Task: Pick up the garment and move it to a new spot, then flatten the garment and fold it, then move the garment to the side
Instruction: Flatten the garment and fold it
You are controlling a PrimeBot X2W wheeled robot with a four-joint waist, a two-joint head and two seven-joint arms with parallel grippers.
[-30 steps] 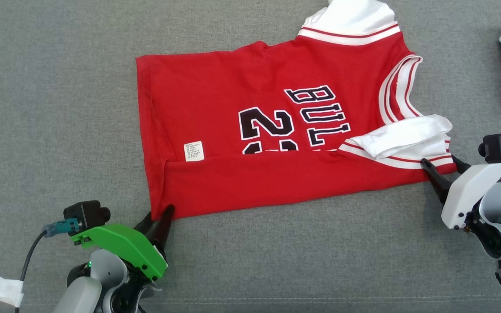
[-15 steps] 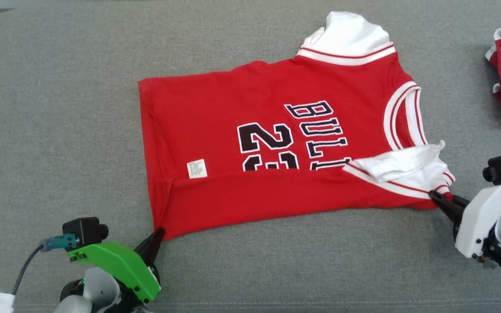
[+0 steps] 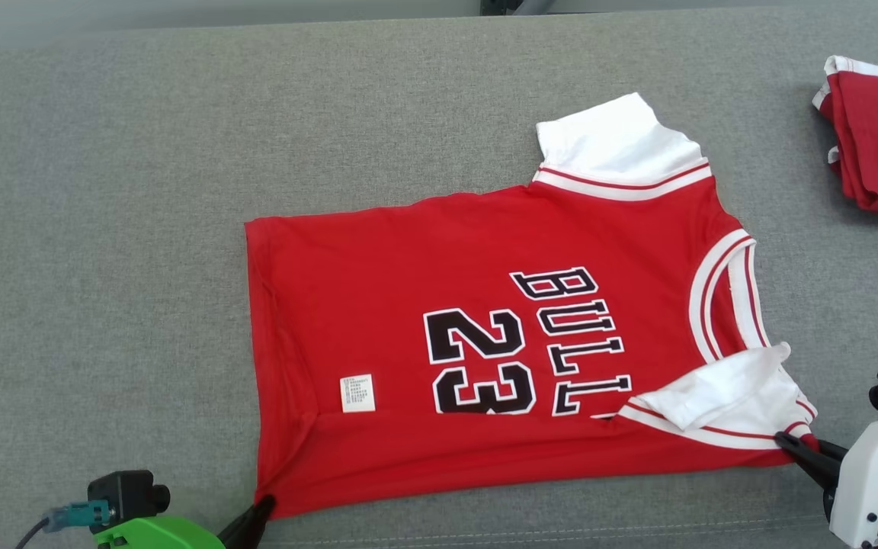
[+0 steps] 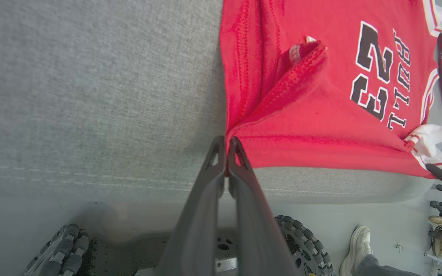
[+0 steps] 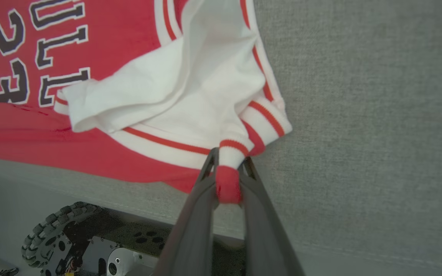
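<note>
The garment (image 3: 485, 343) is a red jersey with white sleeves and "BULLS 23" in black, lying spread on the grey cushion (image 3: 104, 229). My left gripper (image 3: 260, 507) is at the jersey's near left hem corner. In the left wrist view its fingers (image 4: 226, 143) are shut on that red corner of the garment (image 4: 320, 96). My right gripper (image 3: 789, 442) is at the near right corner, by the crumpled white sleeve. The right wrist view shows that gripper (image 5: 228, 161) pinching the red-and-white trim of the garment (image 5: 129, 145). A narrow strip along the near edge is still folded over.
Another red garment (image 3: 877, 137) lies bunched at the far right of the cushion. The cushion's front edge runs just below the jersey. Below it are my wheeled base (image 4: 305, 245) and a person's shoe (image 4: 355, 245) on the floor.
Both grippers have shut on the jersey's near corners. The near edge has been drawn toward me, opening the fold so the whole "23" shows. The head camera has also moved.
</note>
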